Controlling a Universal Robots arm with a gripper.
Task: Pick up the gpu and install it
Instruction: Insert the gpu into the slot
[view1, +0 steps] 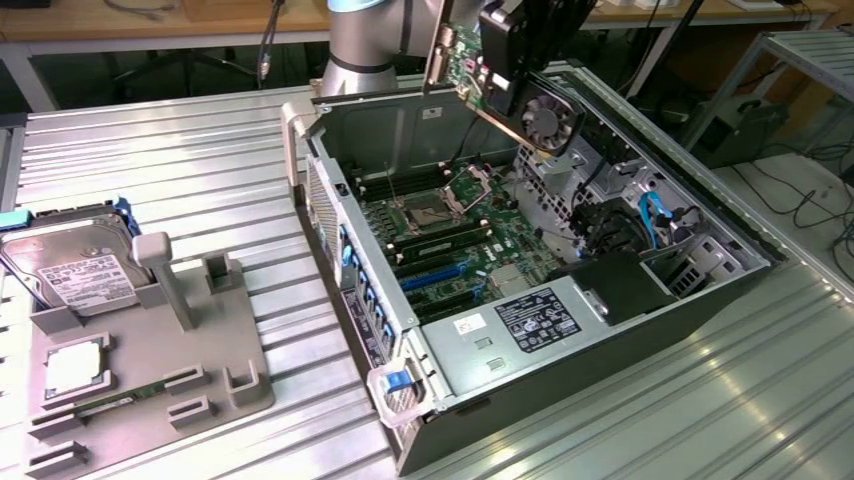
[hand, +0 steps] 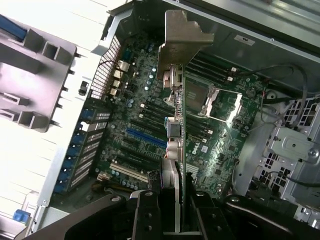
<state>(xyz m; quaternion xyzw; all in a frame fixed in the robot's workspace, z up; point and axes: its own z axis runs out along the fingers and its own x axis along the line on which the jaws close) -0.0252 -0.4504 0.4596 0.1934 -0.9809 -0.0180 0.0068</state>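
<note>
Hand (hand: 175, 202) is clamped on the gpu (view1: 491, 70). The card is up in the air, tilted, above the open computer case (view1: 387, 125), not seated in any slot. In the wrist view the gpu is edge-on between the fingers (hand: 146, 214), its pale metal bracket (hand: 182, 37) at the end away from the hand, with the motherboard (hand: 135, 130) beneath. The case lies on the ribbed metal worktop (view1: 174, 150). A hard drive (view1: 74, 262) sits on a grey holder (view1: 200, 370) at the exterior view's left, well apart from the case.
</note>
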